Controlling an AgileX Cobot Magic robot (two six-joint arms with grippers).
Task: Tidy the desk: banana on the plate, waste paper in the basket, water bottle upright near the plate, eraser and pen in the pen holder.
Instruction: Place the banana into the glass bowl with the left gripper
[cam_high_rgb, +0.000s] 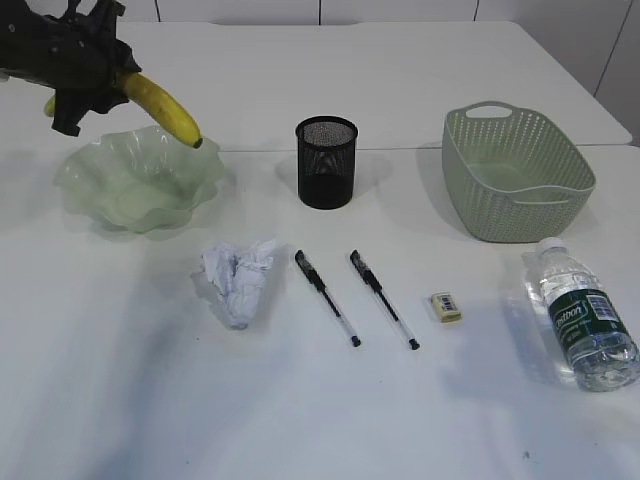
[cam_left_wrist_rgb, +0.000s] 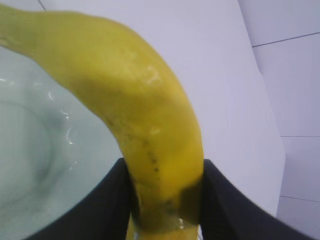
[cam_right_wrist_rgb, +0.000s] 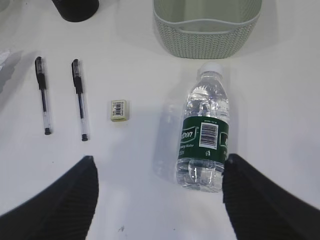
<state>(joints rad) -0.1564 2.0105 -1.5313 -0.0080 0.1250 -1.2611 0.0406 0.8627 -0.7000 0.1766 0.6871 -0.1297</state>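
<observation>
My left gripper (cam_high_rgb: 85, 95) is shut on the yellow banana (cam_high_rgb: 165, 108) and holds it in the air over the pale green wavy plate (cam_high_rgb: 95, 190); the banana (cam_left_wrist_rgb: 135, 120) fills the left wrist view between the black jaws (cam_left_wrist_rgb: 167, 200). Crumpled waste paper (cam_high_rgb: 238, 280), two pens (cam_high_rgb: 326, 297) (cam_high_rgb: 383, 298) and a small eraser (cam_high_rgb: 446, 306) lie on the table. The water bottle (cam_high_rgb: 582, 320) lies on its side at the right. My right gripper (cam_right_wrist_rgb: 159, 195) is open above the table near the bottle (cam_right_wrist_rgb: 204, 137). It is out of the exterior view.
A black mesh pen holder (cam_high_rgb: 326, 162) stands at the middle back. A green woven basket (cam_high_rgb: 515, 175) stands at the back right, also in the right wrist view (cam_right_wrist_rgb: 207, 25). The eraser (cam_right_wrist_rgb: 118, 109) and pens (cam_right_wrist_rgb: 80, 97) (cam_right_wrist_rgb: 42, 92) show there too.
</observation>
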